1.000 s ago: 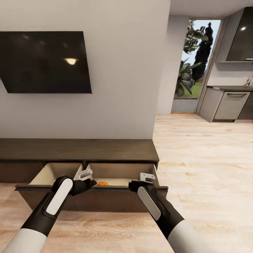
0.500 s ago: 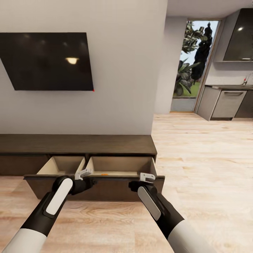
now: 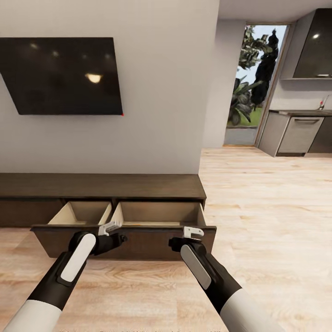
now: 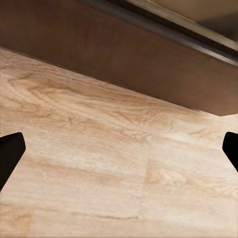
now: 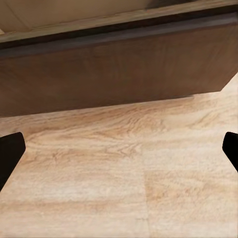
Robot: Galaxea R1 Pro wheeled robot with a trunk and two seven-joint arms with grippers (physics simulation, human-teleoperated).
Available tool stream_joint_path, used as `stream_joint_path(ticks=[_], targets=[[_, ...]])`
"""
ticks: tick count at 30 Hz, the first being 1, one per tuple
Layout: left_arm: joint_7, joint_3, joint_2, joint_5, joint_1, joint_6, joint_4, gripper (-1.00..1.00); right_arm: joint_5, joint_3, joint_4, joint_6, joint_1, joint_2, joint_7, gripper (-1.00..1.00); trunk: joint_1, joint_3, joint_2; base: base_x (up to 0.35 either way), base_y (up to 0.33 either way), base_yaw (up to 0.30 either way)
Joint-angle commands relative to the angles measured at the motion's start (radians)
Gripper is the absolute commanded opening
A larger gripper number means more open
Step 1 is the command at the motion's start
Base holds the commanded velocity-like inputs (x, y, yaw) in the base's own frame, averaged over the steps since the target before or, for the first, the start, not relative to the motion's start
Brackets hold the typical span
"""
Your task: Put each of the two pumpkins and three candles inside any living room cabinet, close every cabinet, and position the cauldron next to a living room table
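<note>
The cabinet (image 5: 119, 69) front stands above plank floor (image 5: 124, 168), between spread dark fingertips (image 5: 10, 153).

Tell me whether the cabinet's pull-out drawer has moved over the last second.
Yes. The drawer has slid back toward the cabinet body, showing less of its inside, but remains partly open.

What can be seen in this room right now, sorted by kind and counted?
Wall television: 1
Low brown cabinet, its pull-out drawer open: 1
Drawer compartments: 2
Robot end effectors, left end effector and right end effector: 2
Glass garden door: 1
Total: 7
</note>
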Motion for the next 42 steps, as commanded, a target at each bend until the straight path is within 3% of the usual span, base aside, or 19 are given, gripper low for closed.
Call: stream_joint_path(ticks=[1,42], targets=[[0.011,-0.003,0.001,0.009,-0.001,0.000,-0.003,1.00,-0.008,0.002,-0.001,0.002,-0.001,0.000,-0.009,1.00,0.004,-0.004,-0.008,0.000,0.000,0.000],[0.020,-0.006,0.000,-0.001,0.000,-0.011,-0.001,1.00,-0.006,0.002,0.002,-0.002,-0.001,-0.001,-0.011,1.00,0.161,-0.133,-0.295,0.000,0.000,0.000]])
